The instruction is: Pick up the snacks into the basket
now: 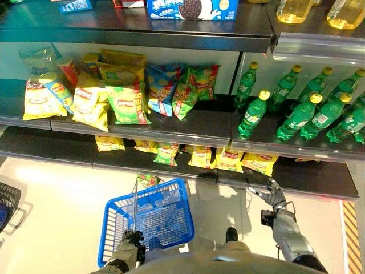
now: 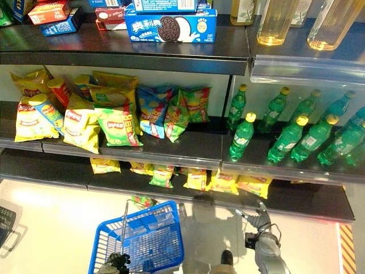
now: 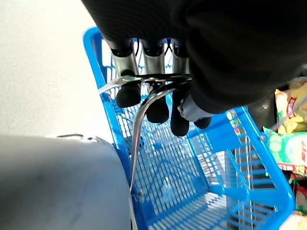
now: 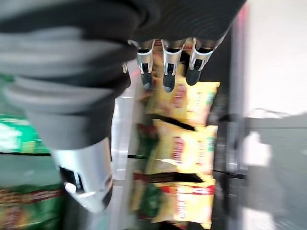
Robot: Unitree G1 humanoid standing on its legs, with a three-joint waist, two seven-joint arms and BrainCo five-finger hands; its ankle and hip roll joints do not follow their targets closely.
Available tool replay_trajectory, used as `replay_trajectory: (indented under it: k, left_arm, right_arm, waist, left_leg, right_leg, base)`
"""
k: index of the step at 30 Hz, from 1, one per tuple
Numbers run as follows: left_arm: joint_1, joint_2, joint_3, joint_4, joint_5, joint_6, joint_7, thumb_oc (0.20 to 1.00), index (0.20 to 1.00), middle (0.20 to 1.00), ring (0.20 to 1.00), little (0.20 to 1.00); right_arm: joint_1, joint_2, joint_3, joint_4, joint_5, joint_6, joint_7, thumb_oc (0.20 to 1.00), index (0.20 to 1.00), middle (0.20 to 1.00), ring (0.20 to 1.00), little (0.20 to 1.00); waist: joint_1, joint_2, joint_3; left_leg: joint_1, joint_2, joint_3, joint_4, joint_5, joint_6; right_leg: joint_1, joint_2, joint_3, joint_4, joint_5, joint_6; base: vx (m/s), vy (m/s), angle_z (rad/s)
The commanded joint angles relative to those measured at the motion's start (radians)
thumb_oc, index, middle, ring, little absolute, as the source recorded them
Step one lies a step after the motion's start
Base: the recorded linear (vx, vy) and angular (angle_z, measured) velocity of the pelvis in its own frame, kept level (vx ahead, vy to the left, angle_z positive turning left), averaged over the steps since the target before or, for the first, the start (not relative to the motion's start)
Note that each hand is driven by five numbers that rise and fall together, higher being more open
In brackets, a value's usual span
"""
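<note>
Snacks (image 1: 228,160) nearly all sit on the shelves beyond the blue basket (image 1: 145,220), which looks empty. Left hand (image 3: 153,103) curls round the basket's handle; right hand (image 4: 165,67) nears them, fingers straight, holding nothing.

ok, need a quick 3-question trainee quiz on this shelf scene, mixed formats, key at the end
1. True or false: the left hand has its fingers curled round the metal handle of the blue basket.
2. The right hand is: A) holding a chip bag B) open, holding nothing, in front of the lowest shelf C) gripping a green bottle.
3. Fill in: the green bottles have ____ caps.

Key: 1 true; 2 B; 3 yellow.
</note>
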Motion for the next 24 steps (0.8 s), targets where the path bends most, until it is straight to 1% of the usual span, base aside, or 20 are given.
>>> replay_trajectory:
  k: [1,3,4,10,12,17,22,24]
  left_arm:
    - [-0.014,0.016,0.013,0.044,0.049,0.013,0.04,0.2,0.2,0.2,0.2,0.2]
    - [-0.016,0.018,0.01,0.038,0.055,0.013,0.042,0.2,0.2,0.2,0.2,0.2]
    - [-0.019,0.021,0.009,0.024,0.059,0.013,0.05,0.2,0.2,0.2,0.2,0.2]
    - [-0.033,0.03,-0.016,-0.025,0.082,0.016,0.062,0.2,0.2,0.2,0.2,0.2]
    - [-0.039,0.038,-0.04,-0.055,0.099,0.014,0.069,0.2,0.2,0.2,0.2,0.2]
    - [-0.056,0.043,-0.069,-0.076,0.096,0.016,0.069,0.2,0.2,0.2,0.2,0.2]
    - [-0.072,0.052,-0.098,-0.09,0.064,0.017,0.062,0.2,0.2,0.2,0.2,0.2]
    - [-0.074,0.054,-0.111,-0.101,0.049,0.013,0.072,0.2,0.2,0.2,0.2,0.2]
  right_arm:
    - [-0.039,-0.009,-0.082,-0.163,-0.016,-0.059,-0.023,1.0,1.0,1.0,1.0,1.0]
    - [-0.036,-0.011,-0.094,-0.189,-0.018,-0.062,-0.024,1.0,1.0,1.0,1.0,1.0]
    - [-0.036,-0.024,-0.118,-0.254,-0.027,-0.068,-0.032,1.0,1.0,1.0,1.0,1.0]
    - [-0.07,-0.062,-0.16,-0.358,-0.034,-0.067,-0.045,1.0,1.0,1.0,1.0,1.0]
    - [-0.111,-0.083,-0.175,-0.38,-0.002,-0.07,-0.048,1.0,1.0,1.0,1.0,1.0]
    - [-0.232,-0.145,-0.165,-0.344,0.013,-0.056,-0.074,1.0,1.0,1.0,1.0,1.0]
    - [-0.375,-0.208,-0.137,-0.233,0.056,-0.033,-0.109,1.0,1.0,1.0,1.0,1.0]
    - [-0.45,-0.232,-0.116,-0.158,0.089,-0.033,-0.123,1.0,1.0,1.0,1.0,1.0]
  waist:
    - [0.002,-0.034,0.074]
    - [0.003,-0.035,0.077]
    - [0.003,-0.036,0.084]
    - [0.005,-0.039,0.113]
    - [0.01,-0.042,0.141]
    - [0.025,-0.042,0.183]
    - [0.042,-0.04,0.234]
    - [0.049,-0.038,0.254]
  left_leg:
    - [-0.006,-0.012,-0.043,0.001,-0.037,0.028]
    - [-0.008,-0.013,-0.044,0.001,-0.037,0.028]
    - [-0.014,-0.014,-0.046,0.001,-0.037,0.029]
    - [-0.042,-0.015,-0.054,0.001,-0.029,0.029]
    - [-0.069,-0.015,-0.057,0.001,-0.02,0.03]
    - [-0.116,-0.014,-0.063,0.001,-0.002,0.027]
    - [-0.159,-0.013,-0.07,0.001,0.013,0.024]
    - [-0.181,-0.014,-0.074,0.001,0.019,0.023]
  right_leg:
    - [-0.005,-0.001,-0.04,0.025,0.0,0.017]
    - [-0.006,-0.001,-0.041,0.027,-0.001,0.018]
    - [-0.01,-0.004,-0.042,0.029,0.0,0.019]
    - [-0.041,-0.007,-0.04,0.037,0.006,0.022]
    - [-0.065,-0.007,-0.037,0.04,0.013,0.023]
    - [-0.113,-0.007,-0.039,0.048,0.023,0.022]
    - [-0.154,-0.006,-0.043,0.049,0.037,0.022]
    - [-0.176,-0.007,-0.042,0.048,0.046,0.023]
  base:
    - [0.0,0.0,0.0]
    - [0.0,0.0,0.0]
    - [0.0,0.0,0.0]
    - [-0.02,-0.004,0.01]
    - [-0.07,-0.013,0.0]
    - [-0.06,-0.016,0.01]
    - [-0.04,-0.008,0.04]
    - [-0.05,0.003,0.0]
